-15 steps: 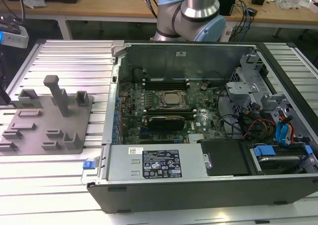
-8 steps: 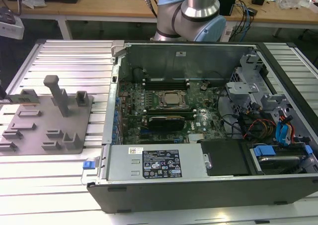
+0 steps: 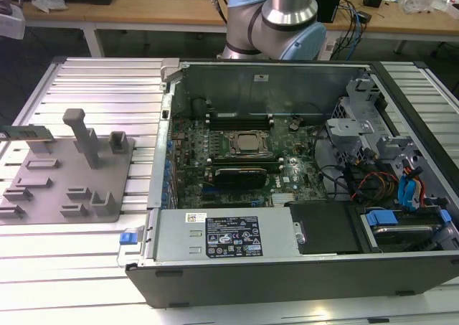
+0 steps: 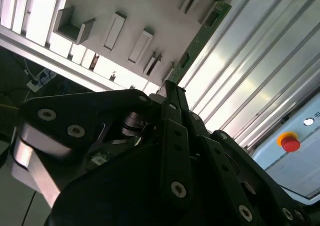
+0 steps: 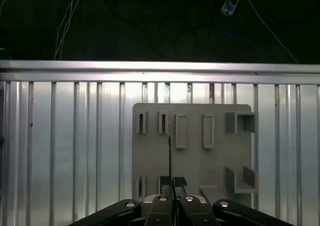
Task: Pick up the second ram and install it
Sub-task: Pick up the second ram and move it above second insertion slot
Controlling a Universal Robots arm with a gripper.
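Observation:
The second ram (image 3: 25,132), a thin green stick, is held on edge in my gripper above the gray holder plate (image 3: 64,174) at the exterior view's left. In the first wrist view it is a thin edge-on line (image 5: 170,146) over the plate (image 5: 220,156), in line with the narrow gap of my gripper (image 5: 173,182). In the second wrist view the green stick (image 4: 200,41) runs diagonally over the plate's edge (image 4: 150,11) into my gripper (image 4: 169,89). The dark fingers (image 5: 180,182) sit close together with the stick held between them, well above the plate.
The open computer case (image 3: 287,267) fills the exterior view's right, with the motherboard (image 3: 237,153) and its CPU socket inside. The arm's base (image 3: 287,16) stands behind it. Upright posts (image 3: 79,135) rise from the holder plate. Ribbed metal table (image 3: 86,81) lies underneath.

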